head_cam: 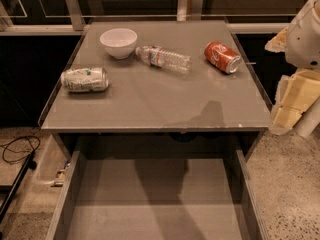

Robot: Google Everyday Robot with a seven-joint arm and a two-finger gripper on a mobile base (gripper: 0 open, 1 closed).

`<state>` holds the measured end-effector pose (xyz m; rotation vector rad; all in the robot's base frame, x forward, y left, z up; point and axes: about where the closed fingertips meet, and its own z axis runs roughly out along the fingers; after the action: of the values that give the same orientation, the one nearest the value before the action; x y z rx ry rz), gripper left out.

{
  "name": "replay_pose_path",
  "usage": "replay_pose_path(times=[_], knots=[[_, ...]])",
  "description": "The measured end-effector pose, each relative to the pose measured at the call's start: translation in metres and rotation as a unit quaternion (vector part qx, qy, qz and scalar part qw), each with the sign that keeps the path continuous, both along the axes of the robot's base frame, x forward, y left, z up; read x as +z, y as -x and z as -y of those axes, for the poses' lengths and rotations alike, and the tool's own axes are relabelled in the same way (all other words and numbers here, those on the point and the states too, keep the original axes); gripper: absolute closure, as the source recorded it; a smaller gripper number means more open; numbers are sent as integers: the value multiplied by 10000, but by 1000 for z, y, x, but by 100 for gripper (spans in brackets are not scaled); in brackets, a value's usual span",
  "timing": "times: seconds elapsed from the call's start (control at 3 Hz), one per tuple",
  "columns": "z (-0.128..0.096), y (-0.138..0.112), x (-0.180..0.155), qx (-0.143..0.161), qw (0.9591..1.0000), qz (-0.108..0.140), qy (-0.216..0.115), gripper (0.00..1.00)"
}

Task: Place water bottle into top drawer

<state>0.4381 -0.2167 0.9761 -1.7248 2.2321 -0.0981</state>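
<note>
The water bottle (164, 58) lies on its side on the grey table top (155, 99), towards the back centre, with its label band near the left end. The top drawer (155, 204) is pulled out below the table's front edge, and its flat grey floor is bare. My gripper (292, 101) is at the right edge of the view, beside the table's right side. It is well apart from the bottle and nothing shows in it.
A white bowl (118, 42) stands left of the bottle. A silver-green can (84, 79) lies at the left edge. A red soda can (222, 57) lies at the back right. A black cable (15, 151) lies on the floor at the left.
</note>
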Motion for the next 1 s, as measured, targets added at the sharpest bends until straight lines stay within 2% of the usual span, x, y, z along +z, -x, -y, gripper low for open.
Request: replay_pose_path(times=[0.67, 1.0], knots=[[-5, 1, -1, 74, 9999, 86, 29, 0], [-21, -18, -10, 309, 9991, 291, 84, 0]])
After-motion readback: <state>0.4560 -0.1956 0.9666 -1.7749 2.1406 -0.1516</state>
